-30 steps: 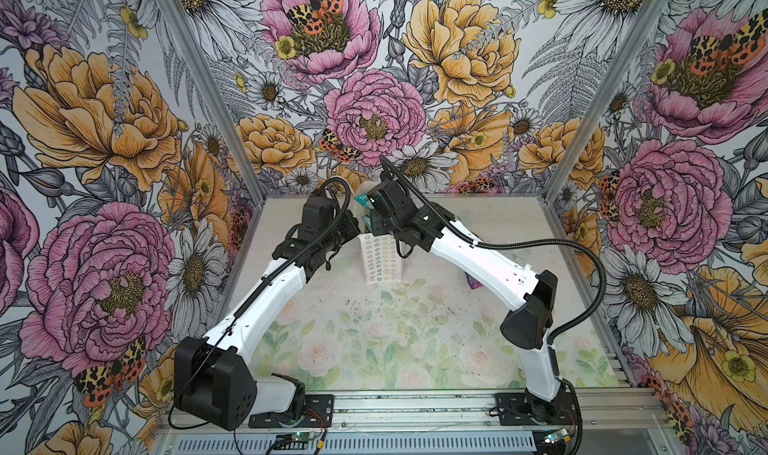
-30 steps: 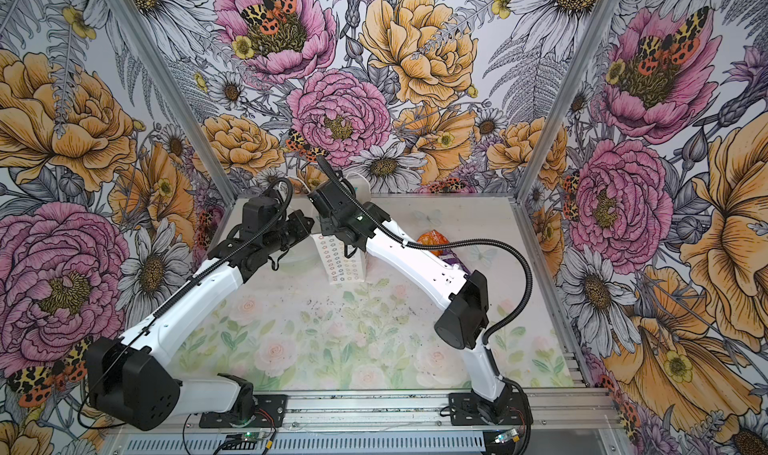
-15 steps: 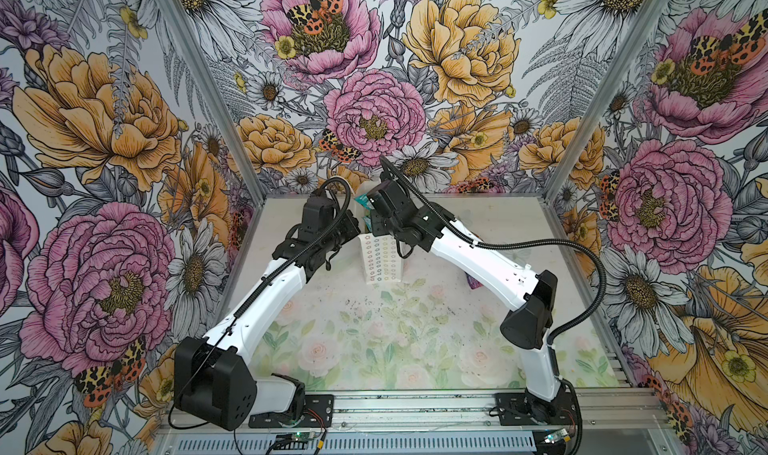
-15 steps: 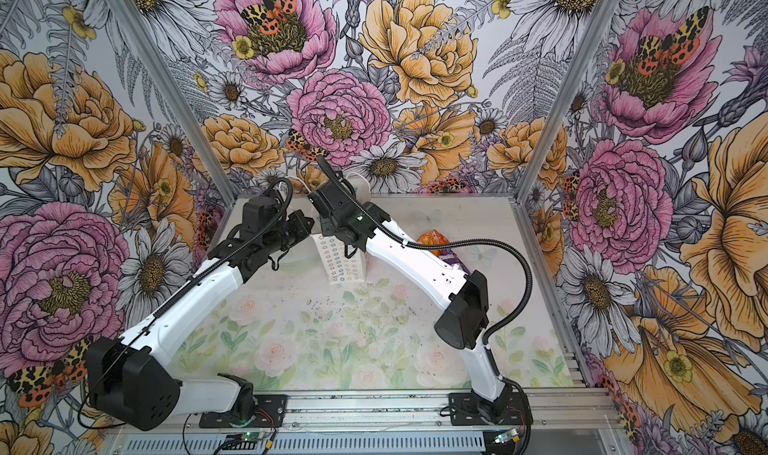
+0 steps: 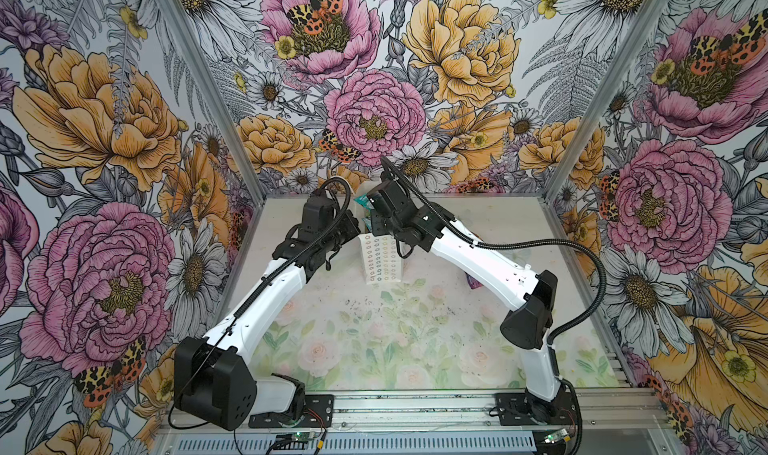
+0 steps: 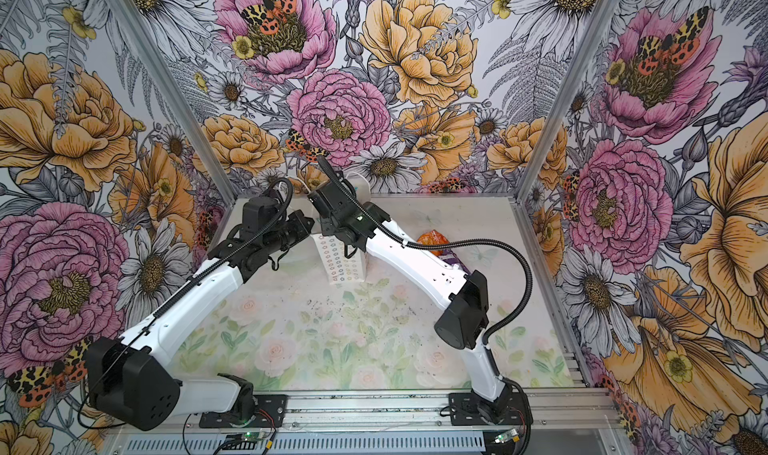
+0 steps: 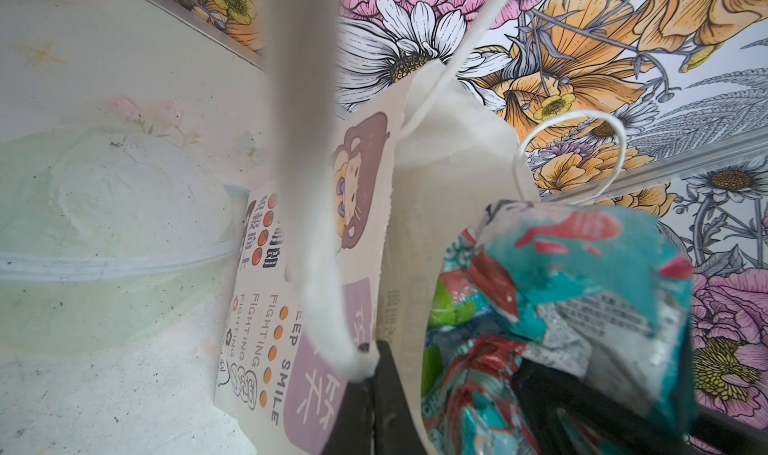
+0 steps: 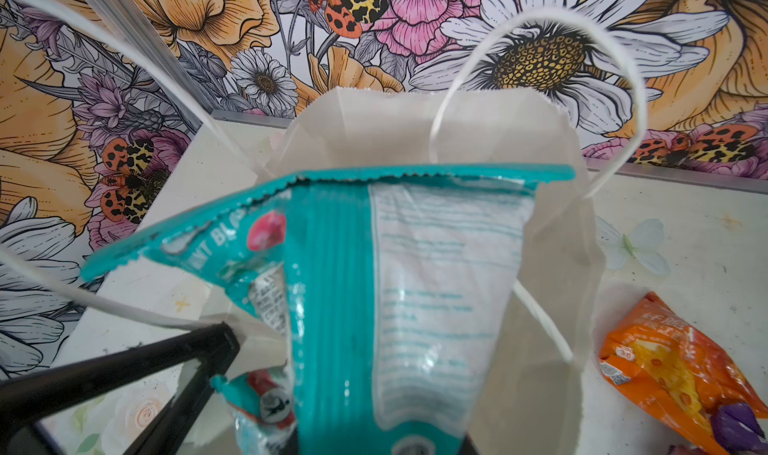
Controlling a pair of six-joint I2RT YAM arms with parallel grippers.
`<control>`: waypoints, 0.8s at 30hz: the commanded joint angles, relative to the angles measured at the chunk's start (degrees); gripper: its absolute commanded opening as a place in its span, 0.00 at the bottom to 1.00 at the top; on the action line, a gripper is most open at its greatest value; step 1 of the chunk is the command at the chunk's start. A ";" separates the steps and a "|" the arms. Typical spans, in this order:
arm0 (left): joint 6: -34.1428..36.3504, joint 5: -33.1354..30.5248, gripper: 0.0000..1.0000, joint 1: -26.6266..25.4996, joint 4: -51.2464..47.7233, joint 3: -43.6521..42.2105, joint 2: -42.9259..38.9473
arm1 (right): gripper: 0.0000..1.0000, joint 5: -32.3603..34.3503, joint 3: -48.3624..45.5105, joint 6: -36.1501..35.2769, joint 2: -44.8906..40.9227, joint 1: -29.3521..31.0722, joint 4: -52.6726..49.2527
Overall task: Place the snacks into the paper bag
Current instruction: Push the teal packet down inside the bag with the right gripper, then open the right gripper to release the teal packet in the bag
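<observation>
Here the right gripper [image 5: 366,209] is gripping the teal packet [image 8: 374,286] over the open mouth of the paper bag [image 8: 415,128] (its inside is hiding behind the packet). The left gripper [image 7: 372,384], jaws closed, is pinching the bag's rim; an orange packet [image 8: 665,361] and a purple packet [image 8: 739,426] are lying on the table [image 8: 685,207] beside it.

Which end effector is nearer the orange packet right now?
Right. The right end effector holds the teal packet over the bag mouth, on the side facing the orange packet; the left end effector grips the bag's opposite rim.
</observation>
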 commanded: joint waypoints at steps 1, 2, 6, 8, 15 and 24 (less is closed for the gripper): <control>-0.47 0.39 0.00 -0.46 -0.17 0.33 -0.29 | 0.25 1.49 1.32 0.16 -0.05 0.54 0.34; -0.47 0.49 0.00 -0.51 -0.17 0.34 -0.23 | 0.26 1.57 1.26 0.07 -0.07 0.54 0.33; -0.38 0.74 0.00 -0.42 -0.14 0.67 0.04 | 0.30 2.03 1.42 -0.24 -0.02 0.45 0.37; -0.38 0.65 0.00 -0.42 -0.15 0.61 -0.04 | 0.31 2.23 1.42 -0.45 -0.08 0.38 0.33; -0.38 0.56 0.00 -0.46 -0.21 0.65 -0.04 | 0.35 3.20 1.30 -2.15 -0.94 0.35 0.42; -0.43 0.65 0.00 -0.44 -0.16 0.44 -0.04 | 0.40 -5.72 1.48 -6.16 -3.40 -1.28 0.44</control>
